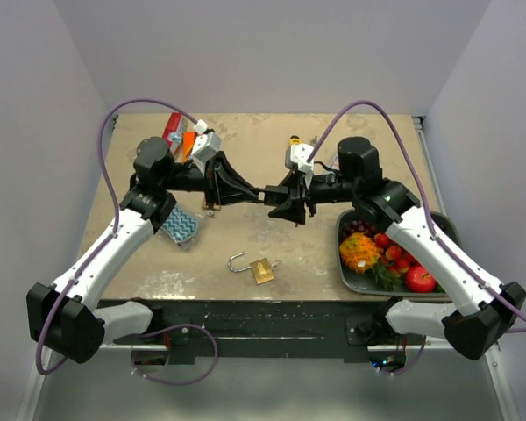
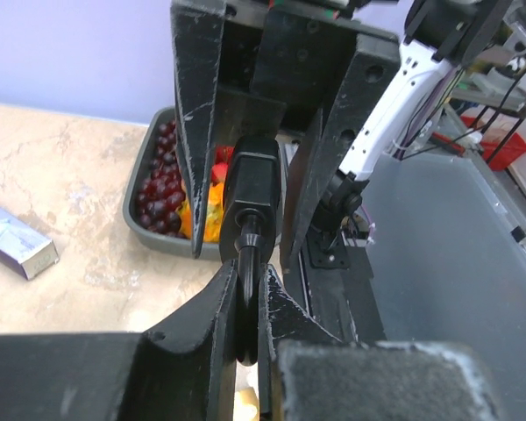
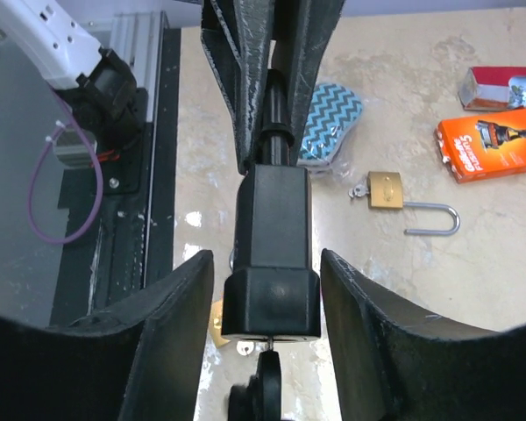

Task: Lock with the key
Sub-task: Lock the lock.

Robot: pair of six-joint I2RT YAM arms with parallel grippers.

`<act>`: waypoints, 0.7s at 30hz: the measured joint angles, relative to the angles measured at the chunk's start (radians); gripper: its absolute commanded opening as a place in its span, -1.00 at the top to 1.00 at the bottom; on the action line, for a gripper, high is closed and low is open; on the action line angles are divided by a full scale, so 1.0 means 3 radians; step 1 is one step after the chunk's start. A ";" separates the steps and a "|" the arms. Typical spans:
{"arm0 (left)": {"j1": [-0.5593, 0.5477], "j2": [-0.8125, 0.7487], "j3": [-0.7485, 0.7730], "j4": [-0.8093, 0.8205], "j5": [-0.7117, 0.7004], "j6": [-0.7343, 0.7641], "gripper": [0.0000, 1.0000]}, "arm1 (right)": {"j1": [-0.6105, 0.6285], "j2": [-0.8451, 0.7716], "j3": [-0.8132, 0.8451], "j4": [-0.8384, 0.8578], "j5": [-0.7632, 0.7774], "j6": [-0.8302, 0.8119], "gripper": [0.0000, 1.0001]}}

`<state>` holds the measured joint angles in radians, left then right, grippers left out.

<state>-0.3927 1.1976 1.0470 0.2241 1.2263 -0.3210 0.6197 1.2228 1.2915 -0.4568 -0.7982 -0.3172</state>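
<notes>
1. Holding the black lock [image 3: 272, 237] in the air above the middle of the table [image 1: 254, 140], my two arms meet tip to tip.
2. My left tool [image 2: 247, 324] is pressed together on the thin black loop that comes out of the lock's end facing my left arm. In the left wrist view both fingers pinch this loop.
3. My right tool [image 3: 270, 263] stands spread, with one finger on each side of the lock's square body and very close to it. I cannot tell whether the pads really press the body.
4. In the right wrist view a thin metal pin goes from the near face of the body to a black rounded piece [image 3: 259, 395]. It may be a key head, but I cannot say for sure.
5. A brass padlock [image 1: 263, 271] lies on the table near the front edge, with its shackle swung open.
6. A blue zigzag pouch [image 1: 181, 226] lies under my left arm, apart from the padlock.
7. An orange pack [image 3: 491, 145] and a red pack [image 3: 504, 86] lie side by side at the far left.
8. A dark tray [image 1: 342, 254] with fruit sits under my right arm.
</notes>
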 measured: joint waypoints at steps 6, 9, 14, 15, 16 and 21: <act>0.0028 0.0000 -0.0076 0.0604 0.0041 -0.0511 1.00 | -0.0061 -0.0164 -0.0308 0.0534 -0.0095 0.0421 -0.08; 0.0032 0.0003 -0.0107 0.0813 0.0058 -0.0704 1.00 | -0.0062 -0.0177 -0.0338 0.0717 -0.0117 0.0549 -0.02; 0.0042 0.0006 -0.0107 0.1017 0.0062 -0.0877 1.00 | -0.0062 -0.0178 -0.0350 0.0922 -0.0153 0.0702 0.14; 0.0043 0.0006 -0.0107 0.1041 0.0060 -0.0891 1.00 | -0.0062 -0.0178 -0.0350 0.0945 -0.0169 0.0717 0.16; 0.0043 0.0006 -0.0107 0.1059 0.0057 -0.0909 1.00 | -0.0061 -0.0178 -0.0350 0.0964 -0.0189 0.0734 0.17; 0.0045 0.0006 -0.0174 0.1251 0.0022 -0.1078 1.00 | -0.0061 -0.0178 -0.0352 0.1027 -0.0221 0.0785 0.13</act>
<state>-0.3794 1.1995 0.9947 0.5995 1.2327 -0.6445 0.6014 1.1694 1.1858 -0.1486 -0.8646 -0.0818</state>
